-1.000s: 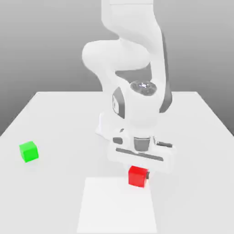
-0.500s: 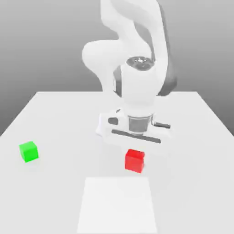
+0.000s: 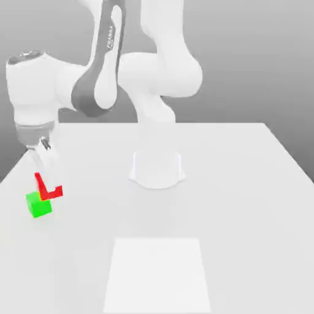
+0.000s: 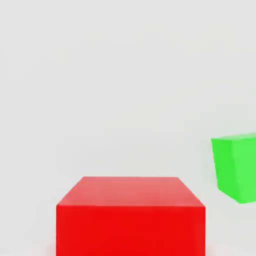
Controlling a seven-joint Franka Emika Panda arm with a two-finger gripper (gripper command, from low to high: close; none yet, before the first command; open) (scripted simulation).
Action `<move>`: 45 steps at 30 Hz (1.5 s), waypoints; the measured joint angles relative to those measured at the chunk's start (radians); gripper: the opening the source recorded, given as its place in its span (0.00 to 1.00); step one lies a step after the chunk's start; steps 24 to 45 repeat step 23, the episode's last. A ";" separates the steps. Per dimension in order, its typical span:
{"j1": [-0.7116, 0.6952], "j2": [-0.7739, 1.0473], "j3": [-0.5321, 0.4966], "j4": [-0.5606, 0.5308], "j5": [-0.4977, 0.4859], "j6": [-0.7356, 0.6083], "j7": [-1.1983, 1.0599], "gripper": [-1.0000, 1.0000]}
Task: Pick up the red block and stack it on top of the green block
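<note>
Claw point(image 3: 46, 181) clenched on the red block point(image 3: 49, 188), green block point(image 3: 40, 206) just below, offset; released now, red could slide off.

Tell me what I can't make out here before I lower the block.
- red block: in the exterior view the gripper covers much of it; in the hand view the bottom edge cuts it off.
- green block: cut off by the hand view's right edge.
- Whether the blocks touch: they overlap in the exterior view, so I cannot tell.

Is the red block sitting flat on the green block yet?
No, the red block hangs tilted by the green block, off to its side in the hand view.
</note>
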 joint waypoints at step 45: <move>0.023 0.284 -0.028 0.024 0.388 0.225 -0.303 1.00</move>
